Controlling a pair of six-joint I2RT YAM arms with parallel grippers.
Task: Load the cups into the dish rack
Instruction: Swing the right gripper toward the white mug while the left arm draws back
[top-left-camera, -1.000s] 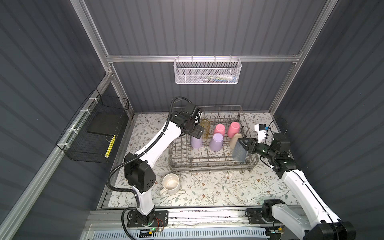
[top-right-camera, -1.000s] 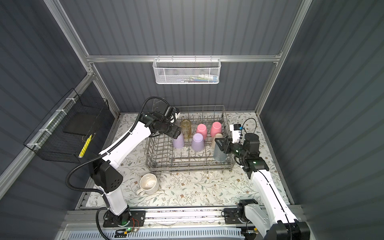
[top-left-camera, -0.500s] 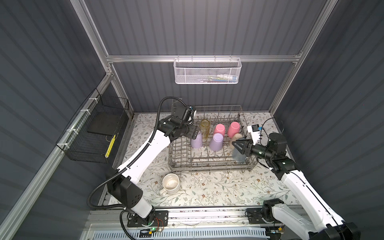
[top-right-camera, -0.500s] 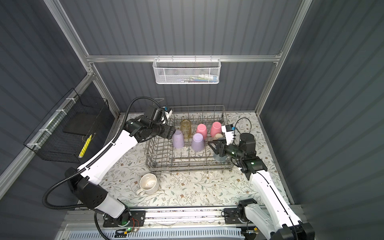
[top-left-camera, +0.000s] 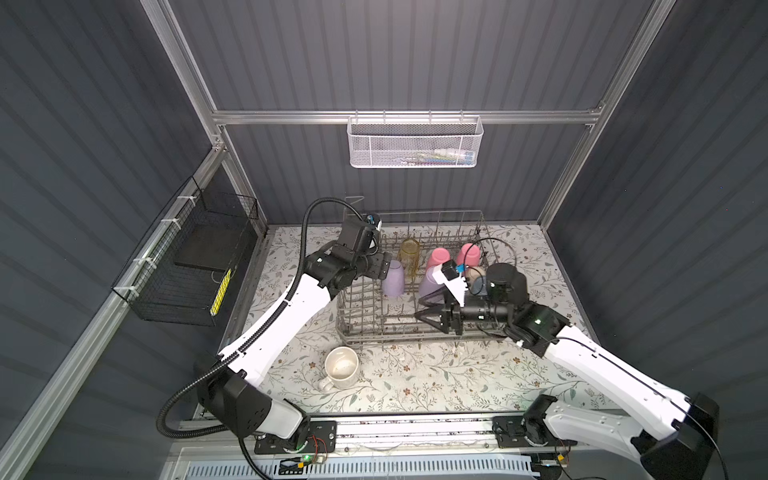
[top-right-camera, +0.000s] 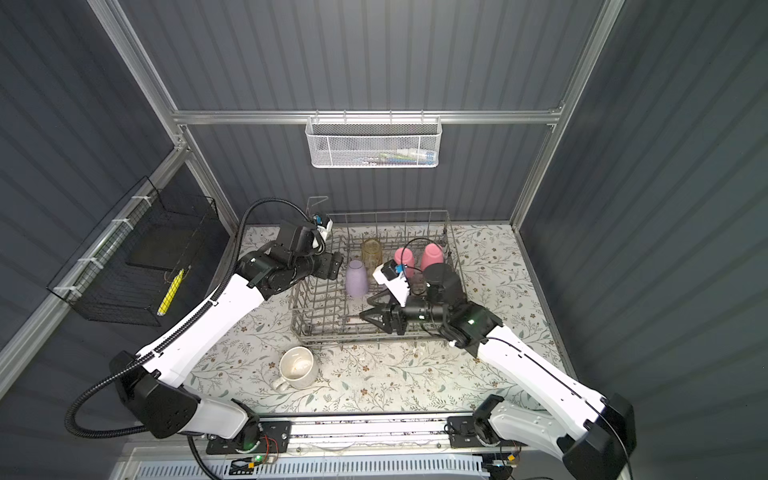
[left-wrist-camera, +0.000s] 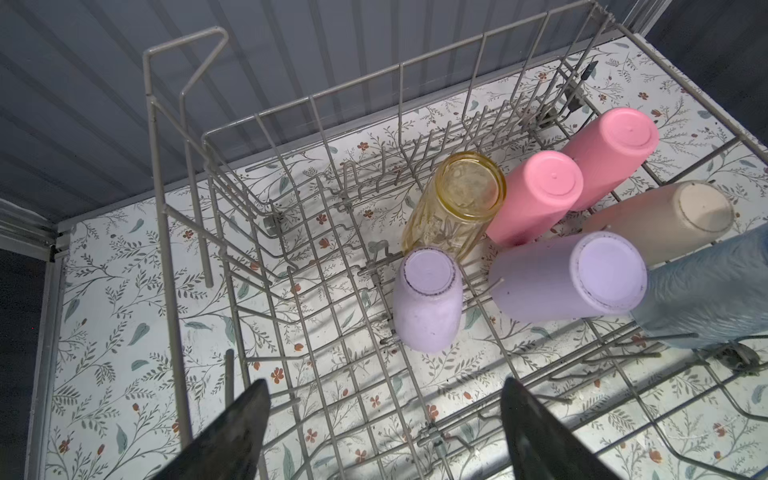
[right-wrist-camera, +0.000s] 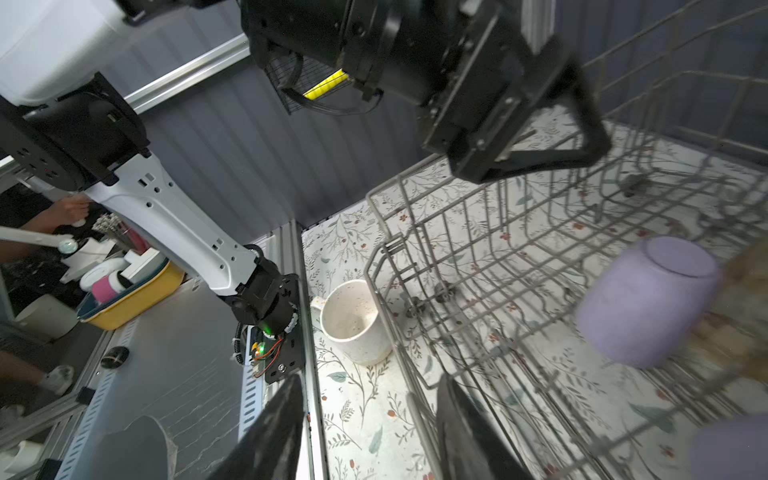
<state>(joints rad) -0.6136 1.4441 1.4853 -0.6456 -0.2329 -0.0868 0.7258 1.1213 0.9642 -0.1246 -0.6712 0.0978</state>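
The left arm's fingers are spread wide and nothing is held between them. They are poised at the left side of a large square grey wire dish rack, which is set on a floral-patterned surface.

Ahead of those fingertips, seven cups are seen standing mouth-down among the tines. Closest to the fingertips is a lilac plastic cup, with a clear yellow tumbler just beyond it. Farther off, toward the right arm, are a pink plastic cup, a second pink cup, a second lilac cup, a beige cup and a clear blue tumbler.

The right arm's fingers are parted, with nothing between them, and are held over the front part of the rack. Ahead of their tips, outside the rack's wire wall, a cream speckled handled mug stands upright on the surface. It is touched by neither arm.

The task is judged to be nearly done: seven cups are loaded, and only the mug is not yet in the rack.
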